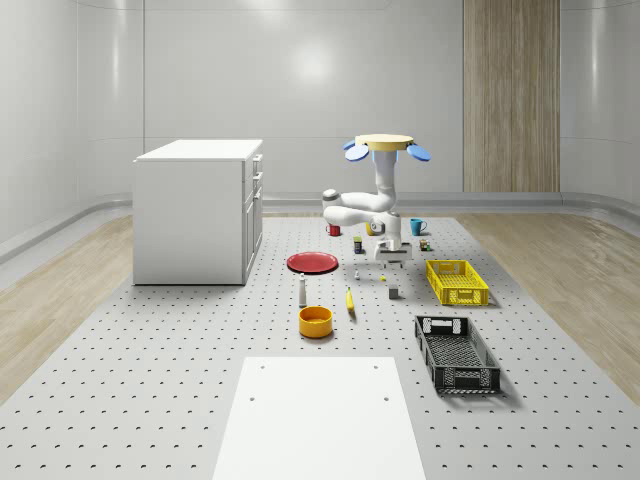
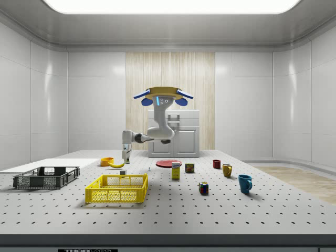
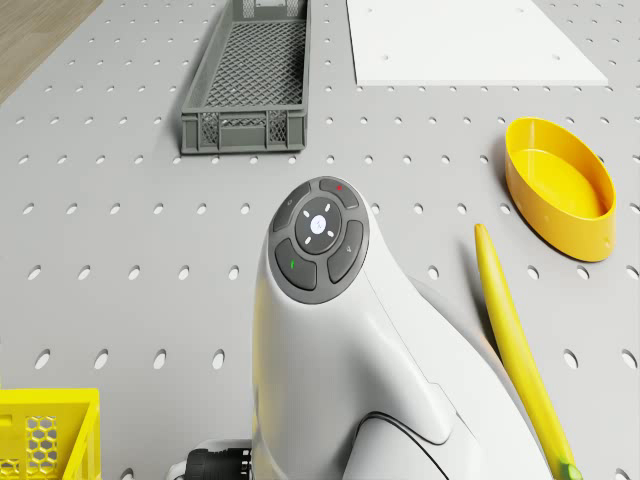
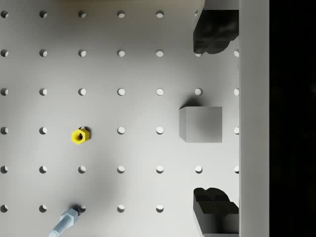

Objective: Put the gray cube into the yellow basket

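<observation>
Below the hovering drone (image 1: pixel 385 142), whose flat yellow disc body carries blue rotors, the glossy white arm bends down toward a matte gray pegboard table (image 1: pixel 180 380) drilled with a regular grid of holes. Gripper (image 4: pixel 212 121): two black, blocky fingers (image 4: pixel 213 32) held wide apart, pointing straight down. Gray cube (image 4: pixel 201 124): a plain, smooth-faced block resting on the table, between the two fingers in the wrist view and touching neither; in the whole-scene view it (image 1: pixel 394 293) sits under the gripper (image 1: pixel 392 273), just beside the near end of the yellow basket (image 1: pixel 457 281). The basket is a rectangular plastic crate with latticed walls. Nearby lie a small yellow hexagonal nut (image 4: pixel 80 136) and a threaded metal bolt (image 4: pixel 63 225). Also on the table: a slim banana (image 3: pixel 517 340), a round orange bowl (image 3: pixel 560 197) and a dark mesh crate (image 3: pixel 250 80).
</observation>
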